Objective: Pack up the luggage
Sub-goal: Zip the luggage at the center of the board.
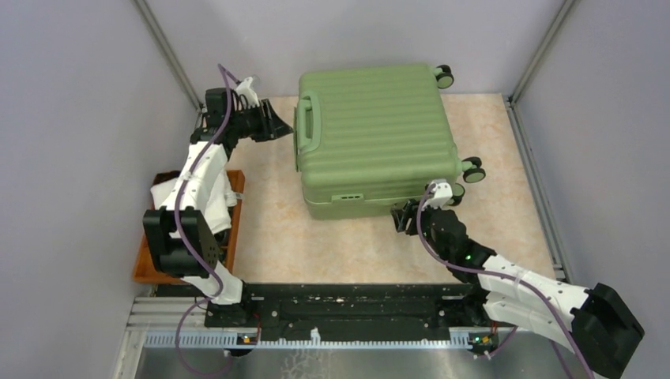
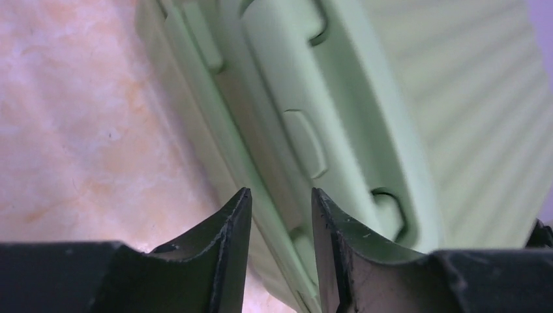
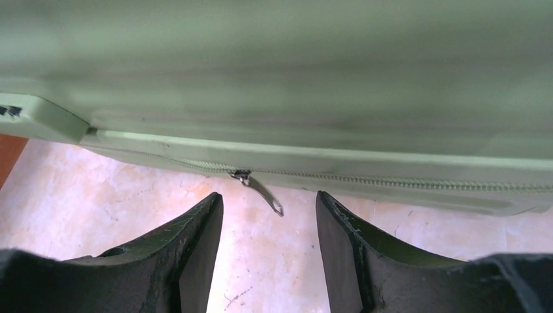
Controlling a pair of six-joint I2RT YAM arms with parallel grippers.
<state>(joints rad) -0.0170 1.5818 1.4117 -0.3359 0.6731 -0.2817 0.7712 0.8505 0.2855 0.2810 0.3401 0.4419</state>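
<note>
The luggage [image 1: 375, 134] is a light-green ribbed hard-shell suitcase lying flat and closed on the table. My left gripper [image 1: 278, 126] is open and empty, just left of the suitcase's side handle [image 1: 306, 126]; the left wrist view shows that handle [image 2: 306, 111] beyond the fingertips, and the gripper [image 2: 280, 195] is still just short of the shell's edge. My right gripper [image 1: 404, 215] is open and empty at the suitcase's near side. In the right wrist view the gripper [image 3: 269, 199] faces the zipper seam, with the metal zipper pull [image 3: 259, 189] hanging just beyond the fingertips, untouched.
An orange tray [image 1: 233, 213] with white folded cloth [image 1: 170, 193] sits at the left, under the left arm. Black wheels [image 1: 474, 170] stick out on the suitcase's right side. Grey walls and metal frame posts close in the table on three sides.
</note>
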